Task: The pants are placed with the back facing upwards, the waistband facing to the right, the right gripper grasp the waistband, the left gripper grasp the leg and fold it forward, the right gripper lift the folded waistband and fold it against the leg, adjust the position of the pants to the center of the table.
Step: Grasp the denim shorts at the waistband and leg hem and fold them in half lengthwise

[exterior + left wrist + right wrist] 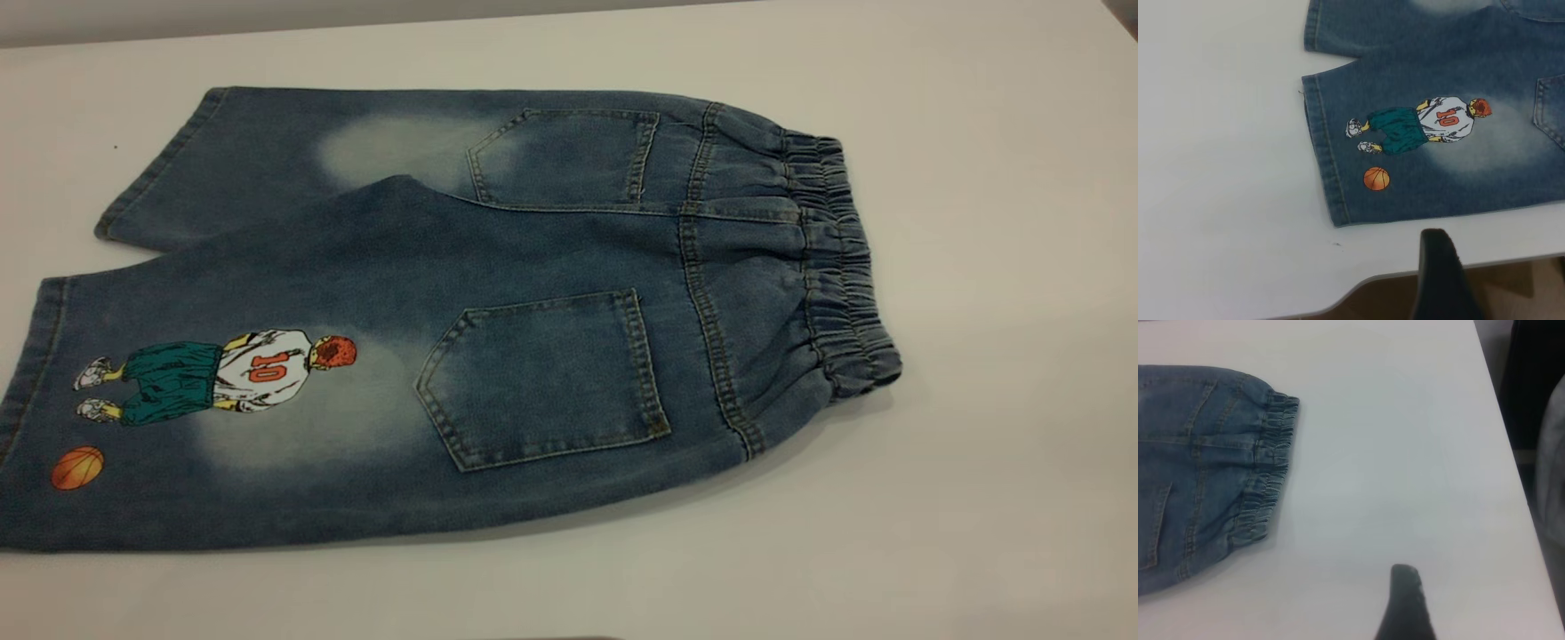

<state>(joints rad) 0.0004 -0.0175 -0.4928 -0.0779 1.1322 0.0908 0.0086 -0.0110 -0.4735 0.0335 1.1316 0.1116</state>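
Faded blue denim pants [551,267] with basketball-player print on white table [978,489].

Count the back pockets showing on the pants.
2. One pocket sits on the printed leg's side, the other pocket on the plain leg's side, both near the waistband. None seems hidden.

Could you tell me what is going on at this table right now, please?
Nothing is being handled yet. The pants lie flat on the table, back pockets up, elastic waistband towards the right and the leg with the basketball-player print nearest the camera. The left gripper hangs off the table's edge near the printed leg's hem, and the right gripper hangs above bare table beside the waistband. Neither touches the denim, so folding has not started.
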